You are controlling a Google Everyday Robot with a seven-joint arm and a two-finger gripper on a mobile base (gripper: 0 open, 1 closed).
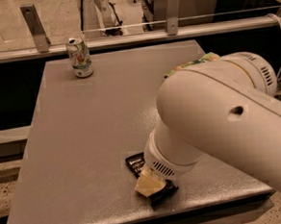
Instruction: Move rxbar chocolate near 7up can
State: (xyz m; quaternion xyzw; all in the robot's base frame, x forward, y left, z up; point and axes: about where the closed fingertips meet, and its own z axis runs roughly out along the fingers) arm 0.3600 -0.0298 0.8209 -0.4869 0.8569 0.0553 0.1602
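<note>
The rxbar chocolate (135, 163), a flat black bar, lies near the table's front edge, partly hidden under my gripper. My gripper (149, 184) is down on the bar, with one cream-coloured finger showing over its middle; the big white arm hides the rest. The 7up can (80, 57) stands upright at the table's far left corner, far from the bar and the gripper.
The grey table (84, 132) has its front edge just below the bar. A green crinkly snack bag (195, 63) peeks out behind the arm at the right. A metal rail with posts (125, 37) runs behind the table.
</note>
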